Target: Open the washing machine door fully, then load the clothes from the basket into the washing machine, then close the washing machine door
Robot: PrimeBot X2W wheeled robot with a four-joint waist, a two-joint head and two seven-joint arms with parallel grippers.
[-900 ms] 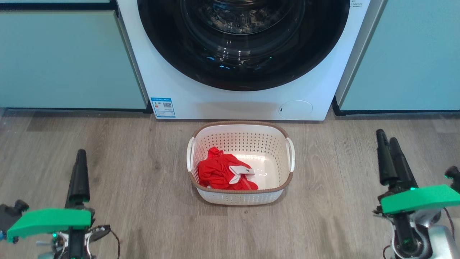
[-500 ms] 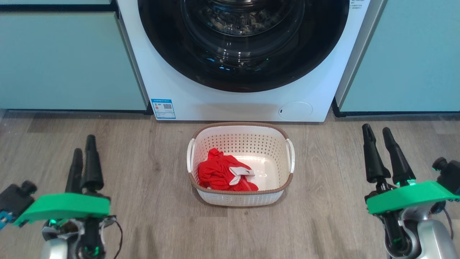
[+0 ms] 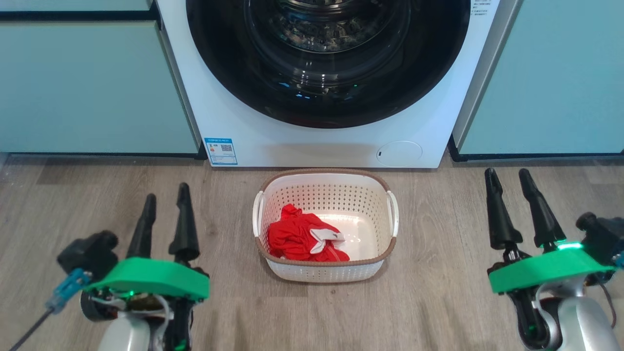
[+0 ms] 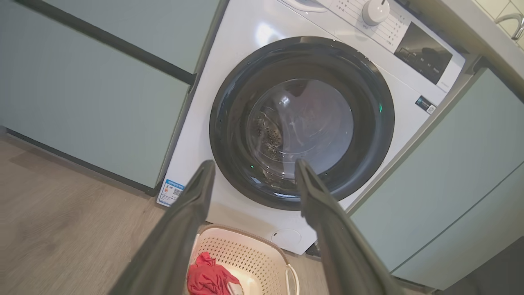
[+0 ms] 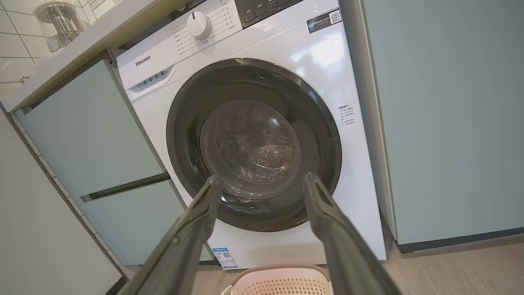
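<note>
Since the washing machine door (image 3: 327, 58) is shut against the washing machine (image 3: 302, 146), I judge opening it to be my first step, so my left jaws and right jaws both stand apart, holding nothing, low to either side of the basket (image 3: 325, 172) and pointed at the machine. That basket sits on the floor (image 3: 438, 292) just below the door, probably to keep the lift short. Within it the clothes (image 3: 297, 239) lie bunched toward my left near corner

Red clothes (image 3: 297, 239) in basket (image 3: 326, 270); washing machine door (image 3: 326, 97) closed; left tool (image 3: 167, 192), right tool (image 3: 507, 171) spread, empty.
</note>
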